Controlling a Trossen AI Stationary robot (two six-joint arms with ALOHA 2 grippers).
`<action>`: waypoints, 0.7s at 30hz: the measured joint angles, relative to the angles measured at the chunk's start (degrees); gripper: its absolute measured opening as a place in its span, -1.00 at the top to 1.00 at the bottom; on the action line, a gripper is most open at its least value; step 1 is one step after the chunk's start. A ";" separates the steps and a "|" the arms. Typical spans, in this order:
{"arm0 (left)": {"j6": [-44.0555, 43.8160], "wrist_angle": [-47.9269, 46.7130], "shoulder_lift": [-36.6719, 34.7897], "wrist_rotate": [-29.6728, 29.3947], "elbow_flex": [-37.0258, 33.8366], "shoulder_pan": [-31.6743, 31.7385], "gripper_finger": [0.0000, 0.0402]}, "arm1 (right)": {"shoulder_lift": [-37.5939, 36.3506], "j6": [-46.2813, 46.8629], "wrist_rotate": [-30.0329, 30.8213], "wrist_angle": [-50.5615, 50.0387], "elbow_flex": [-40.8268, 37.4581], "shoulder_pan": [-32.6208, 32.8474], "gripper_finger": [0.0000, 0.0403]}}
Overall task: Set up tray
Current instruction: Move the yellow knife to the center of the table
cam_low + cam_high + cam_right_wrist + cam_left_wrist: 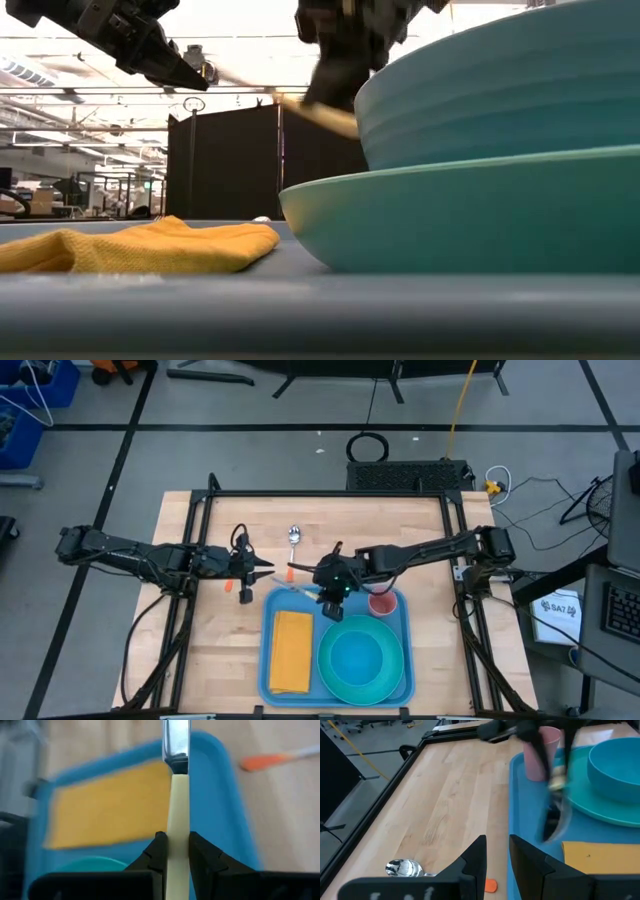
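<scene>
We see the tray [268, 660] sitting at the near middle of the tabletop [210, 630], and much of the setting is on it. The napkin [291, 650] lies flat along its left side, the plate [362, 663] fills the right half with a bowl [615, 767] sitting on it, and a pink cup [383, 603] stands upright in the far right corner.

The right end effector [174, 851] hangs over the tray's far edge, between napkin and cup, with its fingers pinched narrow on the cream handle of a knife [176, 795]; the blade points out ahead of it over the napkin and the tray's blue rim. We judge this to be the step in hand: taking the knife off the tray to lay it down beyond the far rim, probably near the spoon.

The left end effector [262, 568] waits over bare wood just left of the tray's far left corner. Its fingers stand a little apart and we see nothing between them.

Outside the tray are a spoon [294, 536], lying on the wood beyond the far rim, and an orange-handled utensil [290, 571] near the left end effector; what kind it is we cannot tell. So the large pieces are on the tray, the knife is in transit, and the remaining cutlery lies outside it.
</scene>
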 joint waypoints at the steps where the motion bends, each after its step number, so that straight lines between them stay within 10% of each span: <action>1: -0.13 0.04 -0.02 0.00 0.00 0.00 0.56 | 0.60 -0.89 0.06 -0.50 -0.05 -0.49 0.81; 14: 0.01 0.15 -0.02 0.07 0.00 -0.11 0.56 | 1.63 -5.82 6.13 -6.01 -0.09 -14.23 0.81; 21: 0.13 0.49 -0.02 0.07 0.00 -0.11 0.56 | 1.89 -4.60 -1.30 -7.26 -0.09 -19.63 0.81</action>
